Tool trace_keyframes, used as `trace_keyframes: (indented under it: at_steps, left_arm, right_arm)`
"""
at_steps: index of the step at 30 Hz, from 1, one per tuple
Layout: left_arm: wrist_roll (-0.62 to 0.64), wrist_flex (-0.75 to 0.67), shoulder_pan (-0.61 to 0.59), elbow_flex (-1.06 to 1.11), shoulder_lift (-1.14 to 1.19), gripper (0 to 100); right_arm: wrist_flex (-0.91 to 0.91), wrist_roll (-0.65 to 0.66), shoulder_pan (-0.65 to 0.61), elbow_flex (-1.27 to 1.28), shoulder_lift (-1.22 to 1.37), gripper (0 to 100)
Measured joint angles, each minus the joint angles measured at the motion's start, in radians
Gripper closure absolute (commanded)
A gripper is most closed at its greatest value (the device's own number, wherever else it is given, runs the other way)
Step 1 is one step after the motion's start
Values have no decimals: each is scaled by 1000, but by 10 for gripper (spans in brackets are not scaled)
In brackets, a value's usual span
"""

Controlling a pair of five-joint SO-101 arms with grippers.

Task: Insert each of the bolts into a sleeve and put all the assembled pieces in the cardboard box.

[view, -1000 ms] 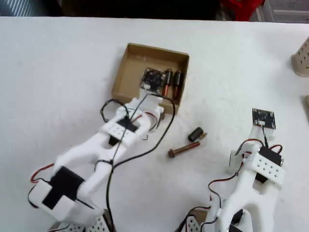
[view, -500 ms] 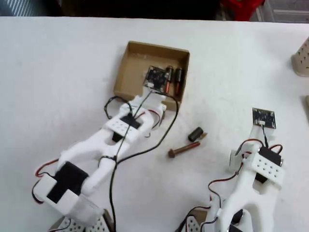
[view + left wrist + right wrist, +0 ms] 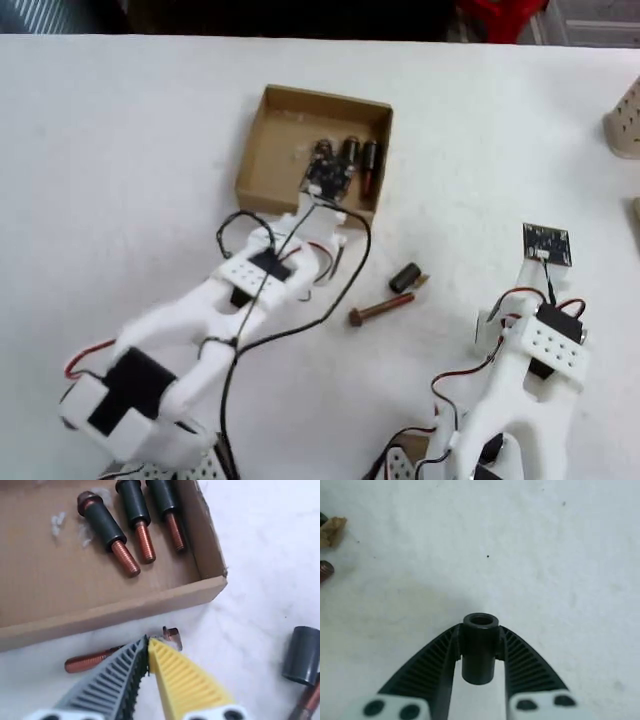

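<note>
Three sleeved bolts [image 3: 136, 520] in cardboard box [image 3: 125, 607]; L fingers [image 3: 177, 672] closed beside it, R fingers [image 3: 526, 664] gripping sleeve [image 3: 480, 647].

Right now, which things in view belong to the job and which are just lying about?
Job: cardboard box, three assembled pieces, sleeve in right fingers, loose sleeve, loose bolt, bolt beside the box.
Lying about: tan scrap, beige perforated piece.

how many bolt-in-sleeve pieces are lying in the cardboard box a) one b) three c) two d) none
b: the left wrist view shows three copper bolts fitted in black cylindrical sleeves lying side by side inside the brown cardboard box.
</note>
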Motion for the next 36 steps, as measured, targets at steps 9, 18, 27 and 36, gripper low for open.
trace_keyframes:
  at_steps: [9, 18, 27, 36]
  left_arm:
    - [-2, 58, -38, -175, 193, 977]
    - [-5, 152, -49, -235, 229, 977]
    - [-94, 491, -49, -305, 229, 980]
    - [-198, 551, -38, -305, 227, 980]
  right_arm:
    - [0, 0, 0, 0, 0, 981]
    - [0, 0, 0, 0, 0, 981]
    - [0, 0, 0, 0, 0, 981]
    - [0, 0, 0, 0, 0, 981]
